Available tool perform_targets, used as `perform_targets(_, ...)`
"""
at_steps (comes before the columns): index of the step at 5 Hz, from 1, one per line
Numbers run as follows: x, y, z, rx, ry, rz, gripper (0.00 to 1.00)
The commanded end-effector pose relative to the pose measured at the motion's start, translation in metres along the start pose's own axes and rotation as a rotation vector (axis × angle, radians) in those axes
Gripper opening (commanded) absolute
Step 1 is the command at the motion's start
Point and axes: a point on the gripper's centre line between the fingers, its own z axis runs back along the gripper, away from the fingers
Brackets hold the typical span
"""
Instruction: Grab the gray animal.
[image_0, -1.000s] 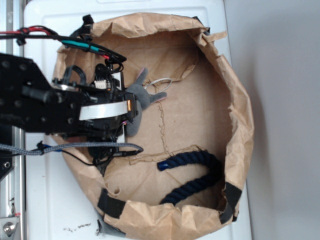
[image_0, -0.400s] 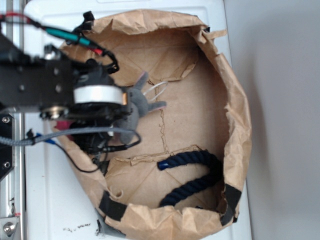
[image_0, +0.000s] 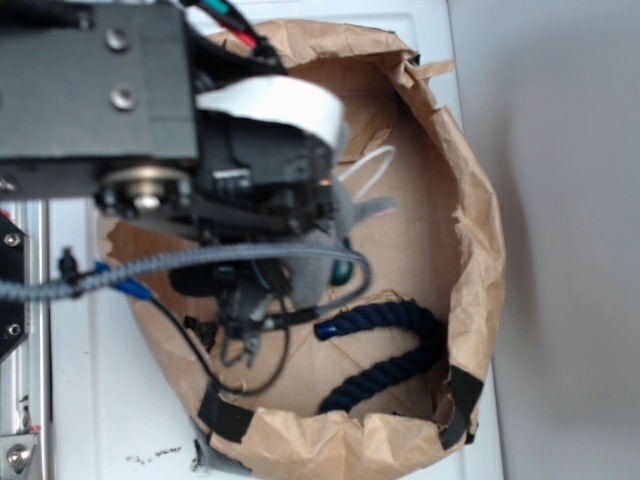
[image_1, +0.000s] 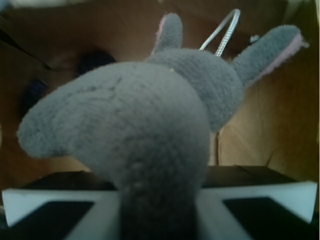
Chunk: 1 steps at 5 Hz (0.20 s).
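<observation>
While tool (image_1: 160, 215) clamps gray animal (image_1: 150, 135) | ears point away from camera | body lengthwise outward

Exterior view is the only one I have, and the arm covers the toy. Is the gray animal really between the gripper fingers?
Observer: Yes. In the wrist view the gray animal fills the frame, its body pinched between the gripper fingers.
Operator: Is its string free?
Observer: The white string loop rises behind the head, touching nothing.
Operator: Are both ears outside the grip?
Observer: Yes, both ears point away from the fingers, showing pink edges.
</observation>
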Motion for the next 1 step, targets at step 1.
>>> perform_targets(1, 0.0139, -0.0084, -0.0012, 0.105, -0.145, 0.004, 0.81)
